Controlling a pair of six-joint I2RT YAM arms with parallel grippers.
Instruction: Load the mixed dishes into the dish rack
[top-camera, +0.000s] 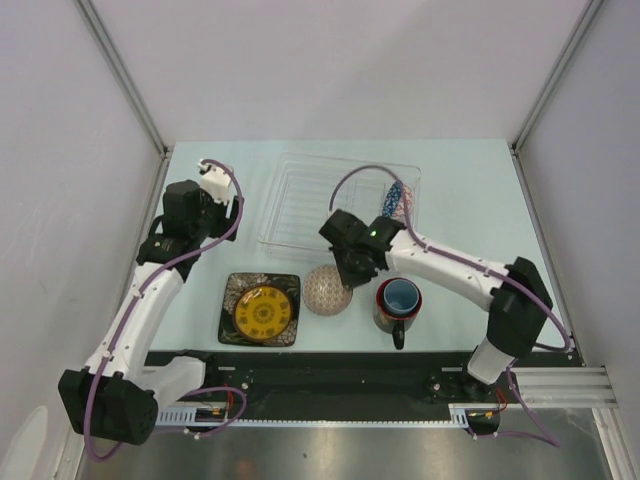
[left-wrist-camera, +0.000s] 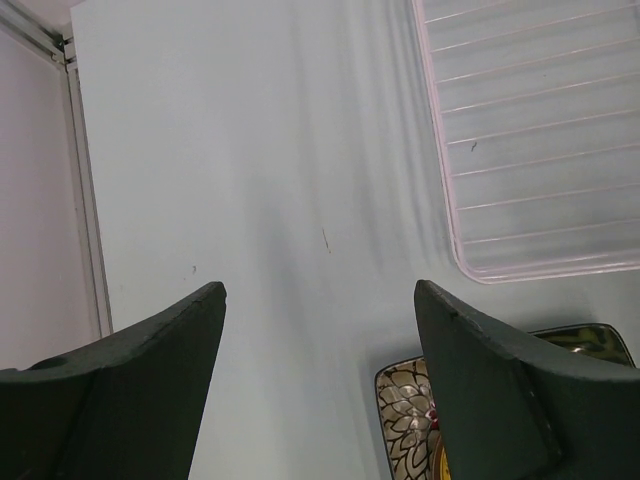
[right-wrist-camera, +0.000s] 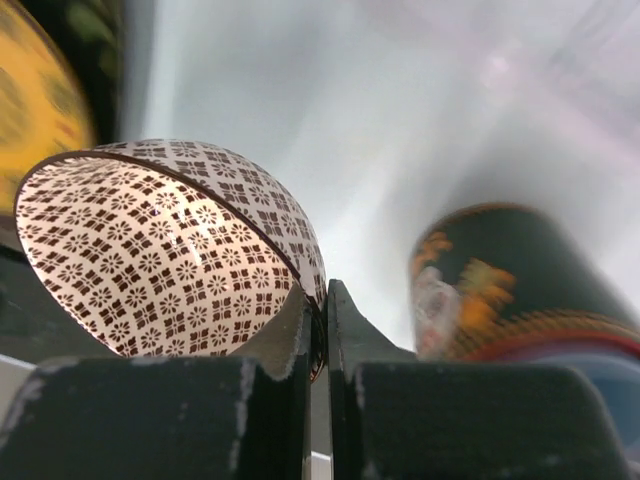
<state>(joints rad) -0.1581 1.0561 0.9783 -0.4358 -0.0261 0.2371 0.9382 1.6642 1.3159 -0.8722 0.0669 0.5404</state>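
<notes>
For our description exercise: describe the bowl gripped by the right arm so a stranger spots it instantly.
Find the clear dish rack at the table's far side. In front, between the black square plate and the dark mug, is the bowl. It alone has a brown lattice print.

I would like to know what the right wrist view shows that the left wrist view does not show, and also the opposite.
Only the right wrist view: the right claw shut on the rim of the brown-patterned bowl, and the dark mug beside it.
Only the left wrist view: the open left claw holding nothing, and a corner of the clear dish rack.
Both: the pale table and the black square plate, which is blurred in the right wrist view.
</notes>
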